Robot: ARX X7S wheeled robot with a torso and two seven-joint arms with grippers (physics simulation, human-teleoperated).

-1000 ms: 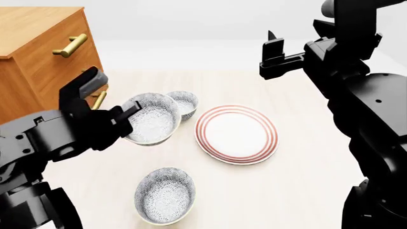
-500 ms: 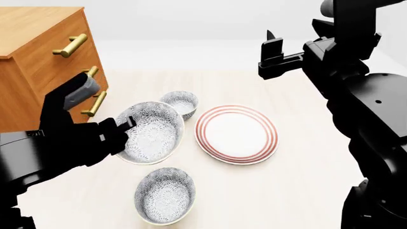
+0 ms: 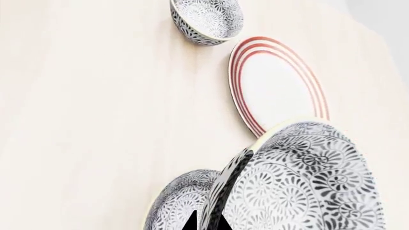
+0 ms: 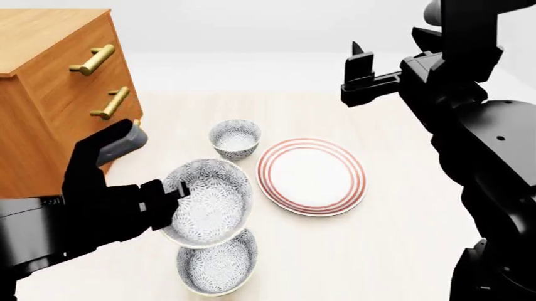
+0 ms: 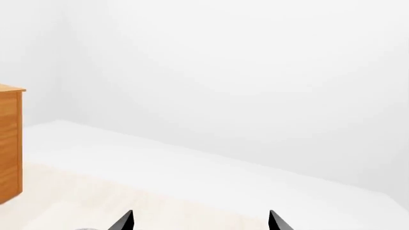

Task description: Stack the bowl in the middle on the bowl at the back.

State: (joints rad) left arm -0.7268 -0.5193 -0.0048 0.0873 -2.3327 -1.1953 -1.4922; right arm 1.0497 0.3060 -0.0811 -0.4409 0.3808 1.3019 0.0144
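Left gripper (image 3: 206, 224) is clamped on the rim of the middle bowl (image 3: 307, 182); in the wrist view you see only the two black tips at that rim. A rim pinch keeps the bowl's underside free, so it can drop into another bowl. Just beside it and lower is the front bowl (image 3: 176, 203). The back bowl (image 3: 208, 19) sits well apart, past the red-ringed plate (image 3: 275, 86).

Head view: the left gripper (image 4: 172, 195) carries the middle bowl (image 4: 209, 210) clear of the table (image 4: 209, 106), tilted, mouth roughly toward the camera. It overlaps the front bowl (image 4: 218, 269); you can't tell from here if they touch. Your target, as I read it, is the front bowl, the near one. So the bowl needs to level out, centre over the target and come down.

Right gripper (image 4: 360, 69) is parked high, out of the way. Its wrist view shows the right gripper (image 5: 199, 223) with tips spread, nothing between them, plus wall and a dresser (image 5: 9, 143) edge.
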